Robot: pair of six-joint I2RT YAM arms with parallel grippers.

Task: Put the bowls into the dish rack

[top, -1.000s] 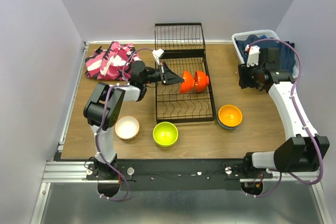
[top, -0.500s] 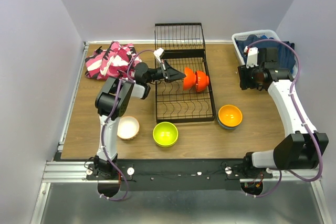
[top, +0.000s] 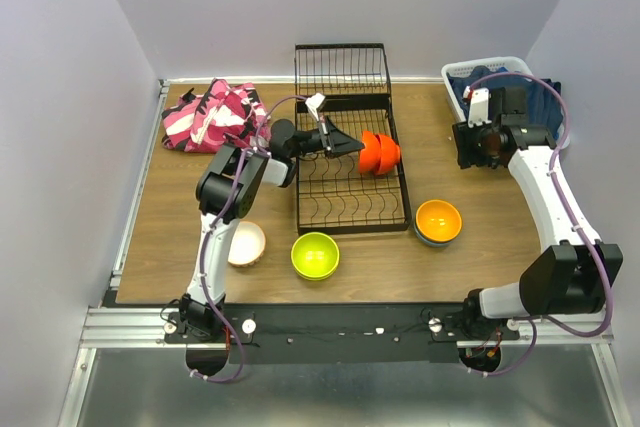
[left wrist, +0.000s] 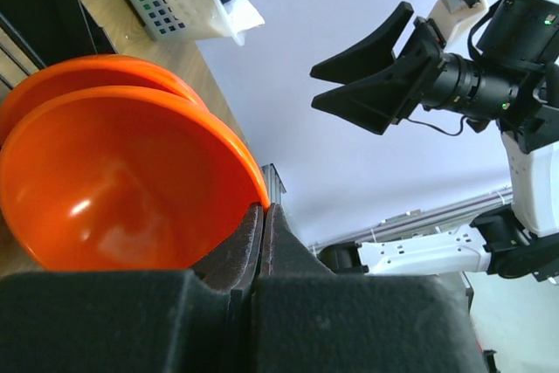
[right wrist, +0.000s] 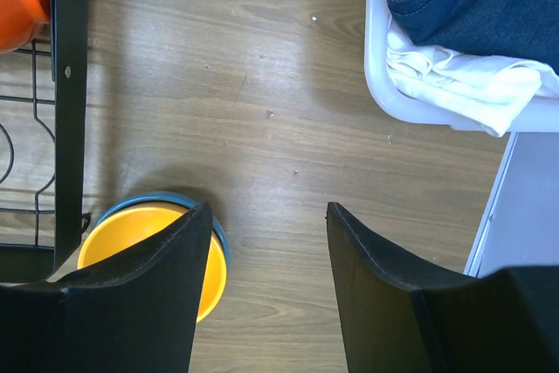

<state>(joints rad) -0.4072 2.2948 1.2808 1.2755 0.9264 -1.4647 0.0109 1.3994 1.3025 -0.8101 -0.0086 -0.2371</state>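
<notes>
Left gripper (left wrist: 265,208): clenched on rim of nearer of red-orange bowls (top: 379,152) (two, on edge) in dish rack (top: 352,230), far centre of tabletop (top: 180,247) | Right gripper (right wrist: 269,211): released, empty, near right edge.

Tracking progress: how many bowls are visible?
6: two red-orange plastic bowls in the black wire dish rack; on the wooden table, cream-white, lime green, and orange nested in blue.

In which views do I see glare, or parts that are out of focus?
Left wrist view: a glare spot on the near red-orange bowl; the left gripper pinching its rim is blurred and dark. Right wrist view: the table is sharp, the right gripper almost black. Top external view: even light, soft shadows.
</notes>
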